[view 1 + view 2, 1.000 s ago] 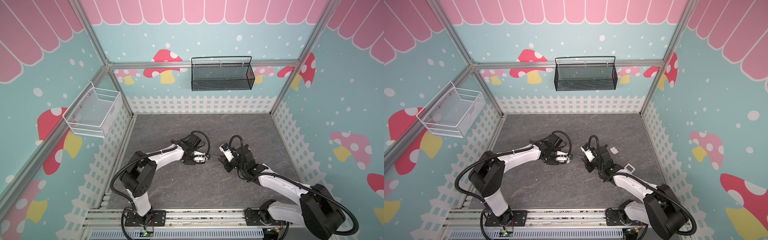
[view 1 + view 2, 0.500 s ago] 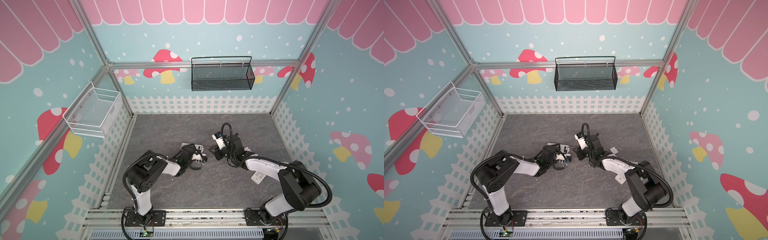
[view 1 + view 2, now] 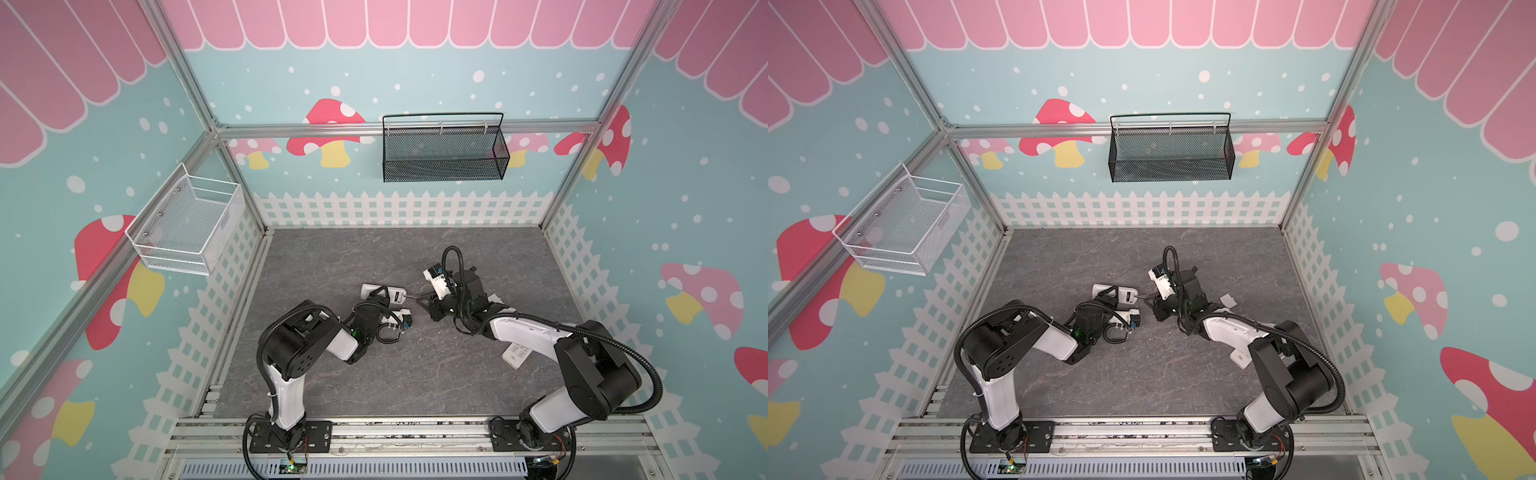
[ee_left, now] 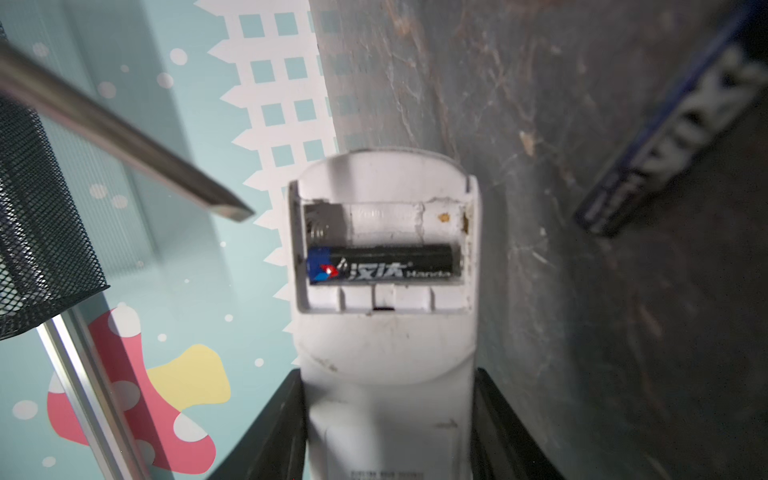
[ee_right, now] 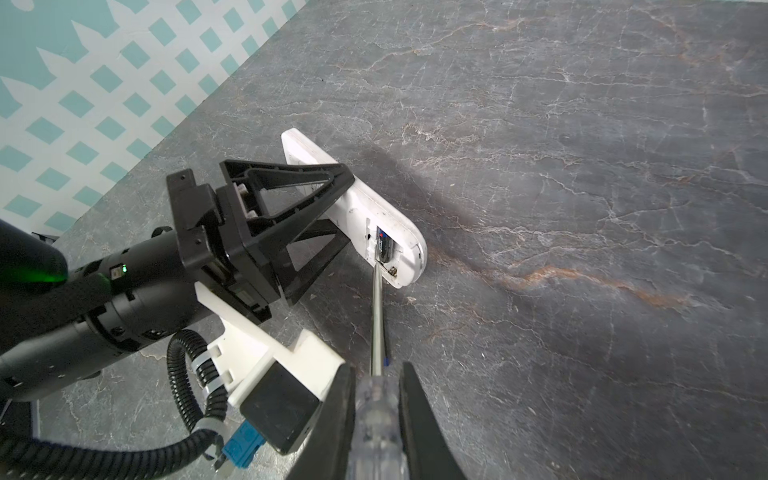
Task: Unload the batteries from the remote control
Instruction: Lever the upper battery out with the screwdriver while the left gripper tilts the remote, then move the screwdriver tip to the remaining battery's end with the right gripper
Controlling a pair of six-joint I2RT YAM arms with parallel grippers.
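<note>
My left gripper point(image 4: 387, 374) is shut on a white remote control point(image 4: 386, 345), held tilted just above the floor. The remote's back compartment is open. One black battery with a blue end point(image 4: 382, 264) point(image 5: 384, 249) lies in the slot nearer the grip, and the other slot is empty. My right gripper point(image 5: 375, 370) point(image 3: 428, 301) is shut on a clear-handled screwdriver point(image 5: 377, 320). Its metal tip point(image 4: 241, 214) is at the compartment's edge by the battery's end; I cannot tell whether it touches. A blurred dark blue battery point(image 4: 665, 137) lies beside the remote.
A second white remote point(image 3: 516, 355) lies under my right arm. A small white cover piece point(image 3: 494, 297) lies behind the right wrist. A black mesh basket point(image 3: 442, 153) hangs on the back wall and a white wire basket point(image 3: 187, 224) on the left wall.
Since one second ago the left arm has folded back and the right gripper has moved toward the back left, up to the remote. Over the last half second only the left arm has visibly moved, a little.
</note>
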